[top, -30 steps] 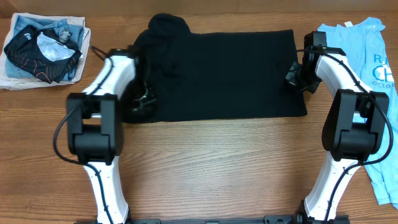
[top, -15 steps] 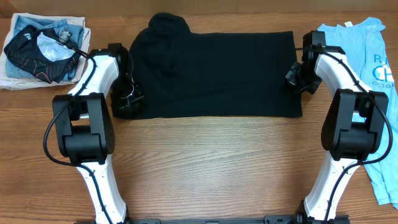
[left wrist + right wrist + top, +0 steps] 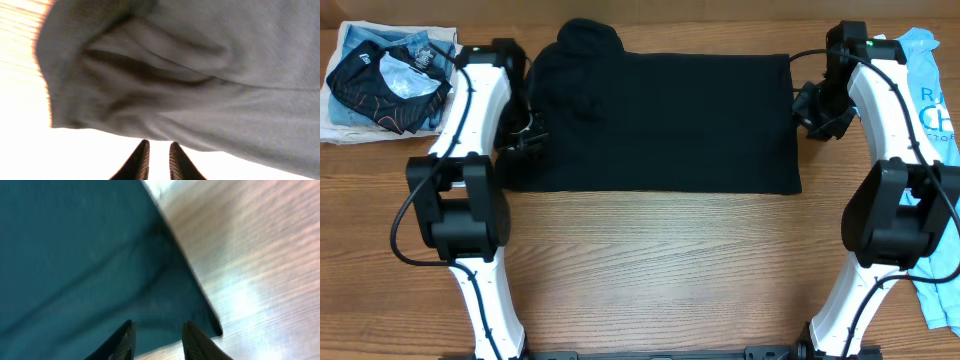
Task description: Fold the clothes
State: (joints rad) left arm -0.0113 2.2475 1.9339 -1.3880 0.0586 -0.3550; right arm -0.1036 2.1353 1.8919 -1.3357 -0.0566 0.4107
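The black T-shirt lies flat on the table as a wide rectangle, with a bunched lump at its far left corner. My left gripper is at the shirt's left edge. In the left wrist view its fingers stand slightly apart and empty over bare table, just short of the rumpled cloth edge. My right gripper is at the shirt's right edge. In the right wrist view it is partly open and empty above the shirt's corner.
A smaller black garment with orange lines lies on pale cloth at the far left corner. A light blue printed tee lies along the right side, partly under the right arm. Bare wooden table lies in front of the shirt.
The left gripper has moved left and toward the back, and the shirt's left edge now lies further left. The right gripper has moved back and slightly right, off the shirt's edge.
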